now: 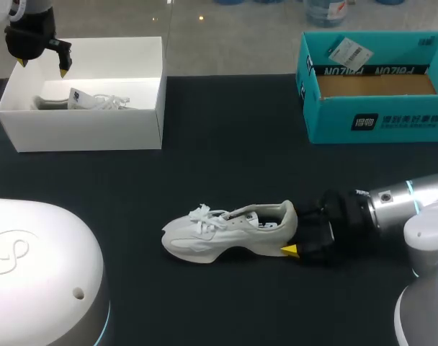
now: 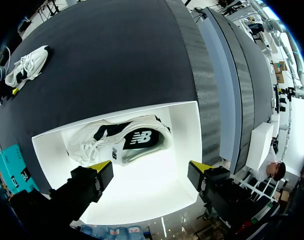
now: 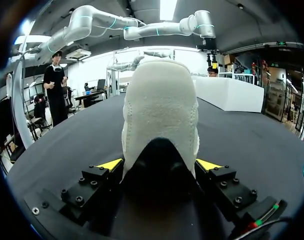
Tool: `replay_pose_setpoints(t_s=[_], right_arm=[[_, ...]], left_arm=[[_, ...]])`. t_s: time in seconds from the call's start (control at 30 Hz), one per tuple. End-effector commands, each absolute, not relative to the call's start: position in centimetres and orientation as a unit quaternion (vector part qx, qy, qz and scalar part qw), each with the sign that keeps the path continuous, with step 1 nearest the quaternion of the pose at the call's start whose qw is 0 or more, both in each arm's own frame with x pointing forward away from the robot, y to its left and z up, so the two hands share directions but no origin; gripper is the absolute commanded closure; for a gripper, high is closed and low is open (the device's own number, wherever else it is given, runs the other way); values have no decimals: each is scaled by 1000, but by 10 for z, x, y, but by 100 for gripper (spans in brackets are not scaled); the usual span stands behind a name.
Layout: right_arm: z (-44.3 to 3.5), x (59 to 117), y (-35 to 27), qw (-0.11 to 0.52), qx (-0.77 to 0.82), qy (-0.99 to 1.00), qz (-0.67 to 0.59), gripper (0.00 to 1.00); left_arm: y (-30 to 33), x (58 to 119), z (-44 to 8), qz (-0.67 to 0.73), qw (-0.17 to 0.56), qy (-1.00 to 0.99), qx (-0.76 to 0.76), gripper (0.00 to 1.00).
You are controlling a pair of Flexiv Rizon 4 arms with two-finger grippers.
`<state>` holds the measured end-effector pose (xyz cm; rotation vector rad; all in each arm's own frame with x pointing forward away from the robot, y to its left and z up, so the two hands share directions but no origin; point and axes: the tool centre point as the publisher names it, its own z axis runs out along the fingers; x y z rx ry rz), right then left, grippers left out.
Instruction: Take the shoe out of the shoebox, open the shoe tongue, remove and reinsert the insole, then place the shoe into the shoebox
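Two white shoes are in sight. Farthest left, the white box [image 1: 82, 133] stands open on the dark tabletop [image 1: 226, 158], and the spare shoe [image 1: 86, 101] sits on its sole inside it. The left fingers [image 1: 63, 69] hang above the white box's rear left corner, spread wide and holding nothing. In the left wrist view, the left fingers [image 2: 98, 168] sit over the white box [image 2: 152, 195], with the spare shoe [image 2: 119, 140] ahead of them.

To the right of the white box and nearer the front edge, well apart from it, the shoe [image 1: 226, 231] stands upright on its sole. Its toe points back toward the white box's side and its heel points away.

The right fingers [image 1: 289, 250] sit on either side of that heel. In the right wrist view the heel of the shoe [image 3: 159, 115] fills the gap, and the right fingers [image 3: 110, 164] seem to press it from both sides, though the contact is hard to make out.

Far to the right of the white box, along the same rear stretch, a teal box [image 1: 370, 119] stands open, with brown card inside it.
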<state>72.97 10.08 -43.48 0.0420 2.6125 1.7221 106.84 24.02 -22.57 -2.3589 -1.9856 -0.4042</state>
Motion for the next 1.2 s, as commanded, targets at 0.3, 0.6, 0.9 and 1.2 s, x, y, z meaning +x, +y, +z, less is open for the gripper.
replay_pose_setpoints(t_s=[0.3, 0.6, 0.9, 1.2], right_arm=[[-442, 730, 104, 6, 14, 836, 549, 100], [-442, 730, 104, 6, 14, 836, 549, 100], [-442, 730, 104, 6, 14, 836, 549, 100], [-442, 730, 104, 6, 14, 836, 549, 100]], left_arm=[[219, 1029, -199, -98, 2, -647, -756, 0], [200, 996, -187, -91, 45, -743, -661, 0], [200, 996, -187, -91, 45, -743, -661, 0], [200, 996, -187, -91, 45, -743, -661, 0]])
